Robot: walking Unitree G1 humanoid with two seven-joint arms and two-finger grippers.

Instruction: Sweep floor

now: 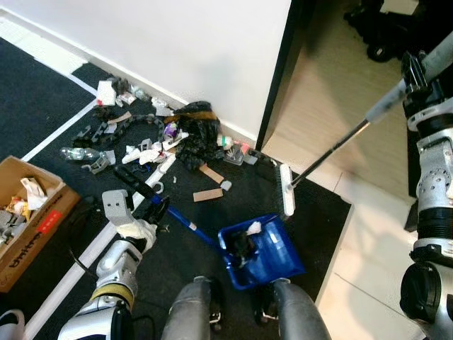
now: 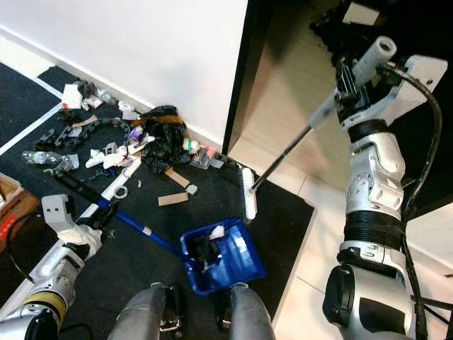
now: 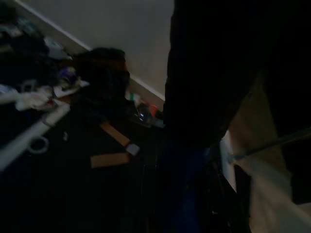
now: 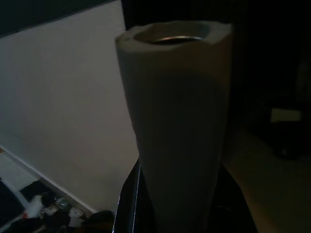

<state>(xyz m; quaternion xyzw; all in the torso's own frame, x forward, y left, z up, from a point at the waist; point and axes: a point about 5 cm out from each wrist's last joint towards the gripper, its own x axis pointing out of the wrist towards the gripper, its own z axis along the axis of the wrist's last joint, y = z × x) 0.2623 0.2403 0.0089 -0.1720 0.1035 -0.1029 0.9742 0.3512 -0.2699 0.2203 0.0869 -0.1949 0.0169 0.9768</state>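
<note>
Slanting broom (image 2: 283, 159), head down on mat, in right tool (image 2: 345, 85).

The robot's arms are built of silver-grey segments with rounded housings. The right arm (image 2: 371, 212) shows a stack of ribbed silver sections, a black corrugated band low on the forearm and a large black round joint cap (image 2: 340, 294) near the shoulder. A thick black cable (image 2: 422, 149) loops from its flat pale-grey wrist plate (image 2: 417, 81) down alongside the arm. The left arm (image 1: 113, 273) is silver with a yellow ring (image 1: 110, 290) around it, white wrapping (image 1: 136, 232) at the wrist and a grey rectangular wrist plate (image 1: 115, 205) bearing small dark screw holes. Two rounded grey leg housings (image 1: 191, 312) sit at the bottom edge of the head views
</note>
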